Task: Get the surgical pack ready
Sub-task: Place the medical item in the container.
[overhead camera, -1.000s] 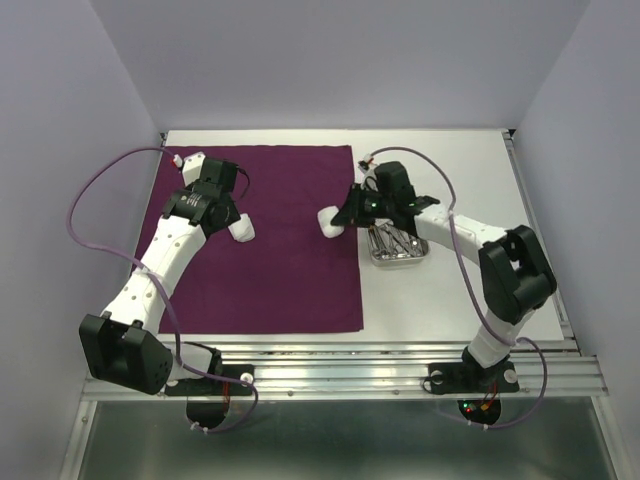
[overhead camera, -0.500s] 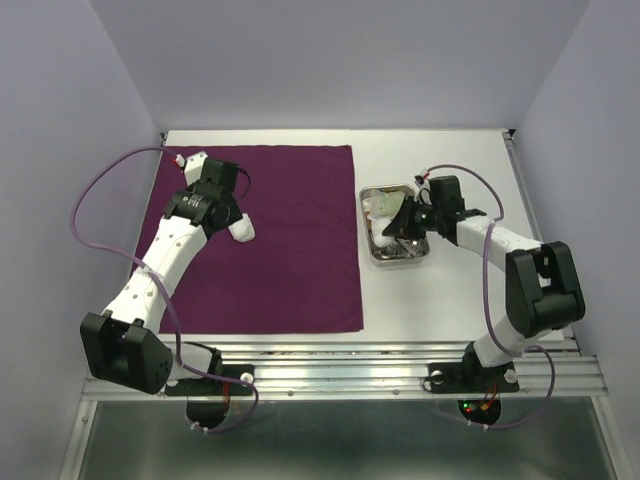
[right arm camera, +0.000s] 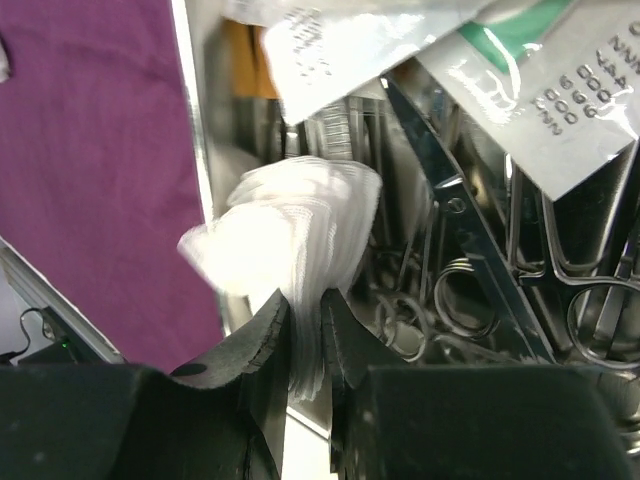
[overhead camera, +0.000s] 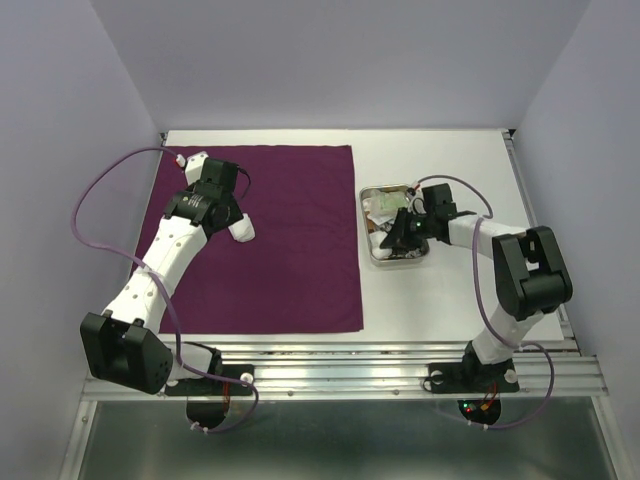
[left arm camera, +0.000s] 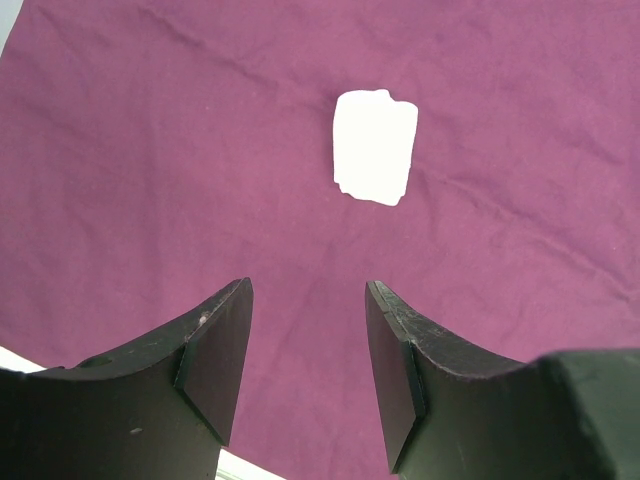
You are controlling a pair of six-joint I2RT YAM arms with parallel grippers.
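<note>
Gauze pad [right arm camera: 290, 250] sits pinched in right gripper [right arm camera: 305, 312] jaws over steel tray [overhead camera: 395, 263]; left gripper [left arm camera: 308, 300] jaws stand parted, empty, above drape [left arm camera: 150, 150].

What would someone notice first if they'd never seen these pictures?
The big purple cloth lies spread flat over the table's left half, with one white pad on it just ahead of the open left gripper. To its right, the right gripper pinches a wad of gauze over the steel tray, which is crammed with scissors and packets.
</note>
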